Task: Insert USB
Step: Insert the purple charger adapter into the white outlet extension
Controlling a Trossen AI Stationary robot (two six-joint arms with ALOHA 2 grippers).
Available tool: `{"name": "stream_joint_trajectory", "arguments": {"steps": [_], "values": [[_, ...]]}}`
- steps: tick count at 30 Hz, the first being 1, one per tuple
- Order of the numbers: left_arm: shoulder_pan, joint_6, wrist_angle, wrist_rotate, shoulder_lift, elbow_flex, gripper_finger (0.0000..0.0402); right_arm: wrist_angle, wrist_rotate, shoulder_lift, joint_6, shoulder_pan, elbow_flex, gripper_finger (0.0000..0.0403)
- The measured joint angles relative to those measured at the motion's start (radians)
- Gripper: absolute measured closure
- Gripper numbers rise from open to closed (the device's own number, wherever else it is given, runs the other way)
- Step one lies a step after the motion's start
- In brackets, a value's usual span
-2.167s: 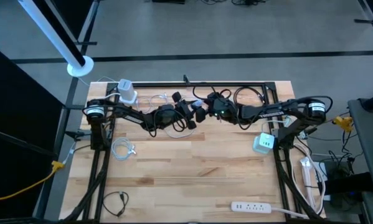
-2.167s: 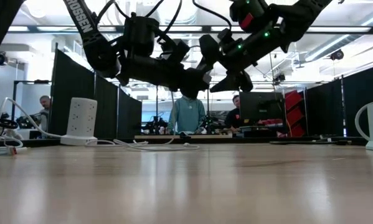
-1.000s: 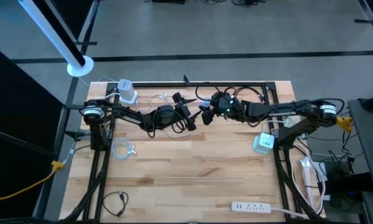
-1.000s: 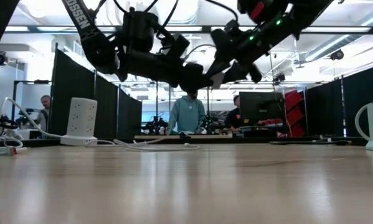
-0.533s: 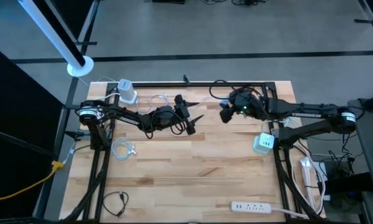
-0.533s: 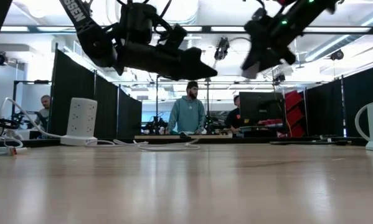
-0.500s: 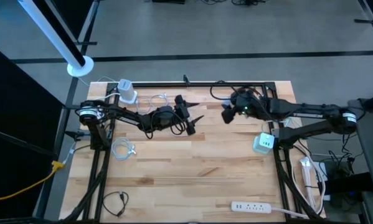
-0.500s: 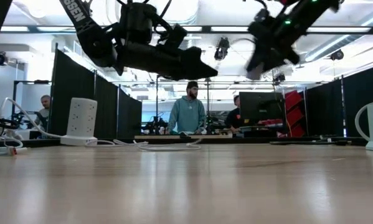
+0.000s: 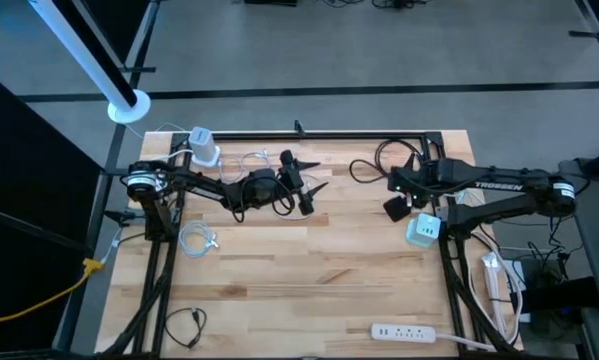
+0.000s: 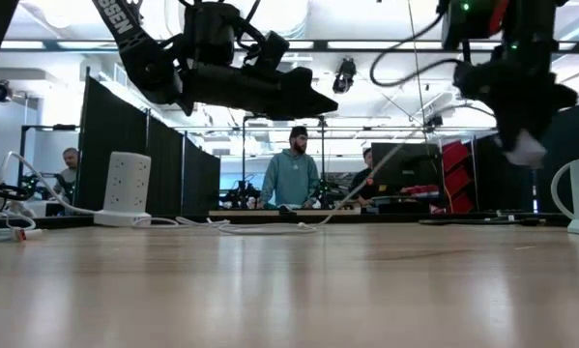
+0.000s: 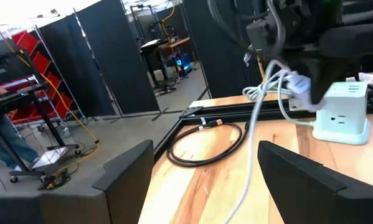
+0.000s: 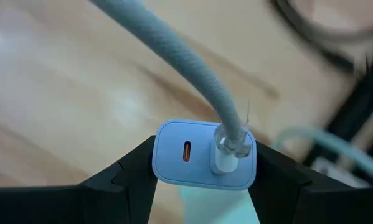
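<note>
The right hand, near the table's right edge, gripped a blue charger with a grey USB cable plugged in, while the left hand hovered open near the far edge.

The table is pale wood with a plank grain, edged by a black frame. Both arms are black; the right arm carries white lettering. The charger in the right wrist view is light blue with one orange-lit slot, and the cable plugged beside that slot is grey-blue and braided, ending in a white plug. Near the table's right edge sits a pale mint power cube; a white power strip lies along the near edge. A black cable coils by the frame.
</note>
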Motion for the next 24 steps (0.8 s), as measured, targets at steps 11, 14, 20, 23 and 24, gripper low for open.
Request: {"name": "stream_joint_trajectory", "arguments": {"steps": [11,14,20,23,24], "values": [[0.014,0.009,0.000,0.000,0.000,0.029,0.0125,-0.193,0.145,0.195,-0.082,-0.016,0.101,0.0210],[0.017,0.010,0.000,0.000,0.000,0.037,0.0125,-0.252,0.199,0.255,-0.109,-0.021,0.134,0.0210],[0.019,0.010,-0.001,0.000,0.000,0.043,0.0125,-0.335,0.263,0.369,-0.170,-0.024,0.151,0.0210],[0.019,0.010,-0.008,0.000,0.000,0.043,0.0125,-0.278,0.265,0.372,-0.200,-0.014,0.160,0.0210],[0.019,0.010,-0.011,0.000,0.000,0.043,0.0125,-0.256,0.266,0.369,-0.206,-0.010,0.171,0.0210]]}}
